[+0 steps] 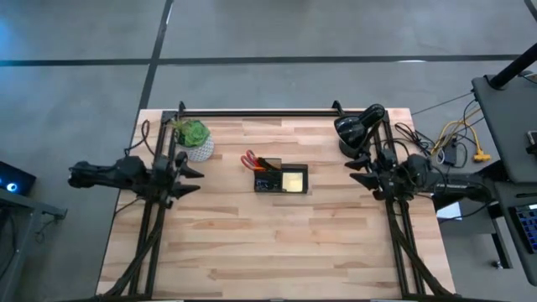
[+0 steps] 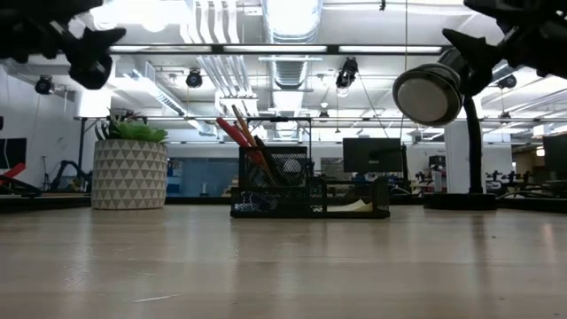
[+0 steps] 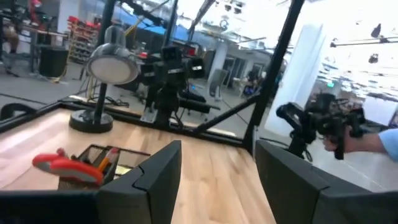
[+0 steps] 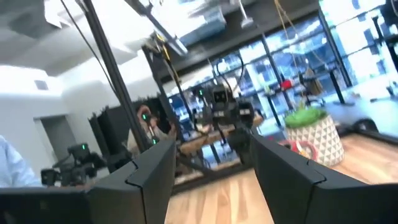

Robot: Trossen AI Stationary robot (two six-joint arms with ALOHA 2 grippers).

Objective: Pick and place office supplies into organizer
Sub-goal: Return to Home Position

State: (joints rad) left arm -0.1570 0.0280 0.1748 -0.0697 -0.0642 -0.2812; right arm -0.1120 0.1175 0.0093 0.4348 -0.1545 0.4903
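- At the middle of the table, from above, we see the organizer. The yellow sticky-note pad lies flat in the compartment nearer the right arm, and small dark bits sit in the other. The red-handled scissors stick out at its far left corner.
- The left gripper hangs by the potted plant and the right gripper by the lamp. Both are well apart from the organizer.
- At table height, we see the organizer's tall mesh part holding the scissors and an orange pencil, both leaning left.
- From the left wrist, we see its fingers about half open, empty.
- From the right wrist, its fingers likewise stand apart, gripping nothing.
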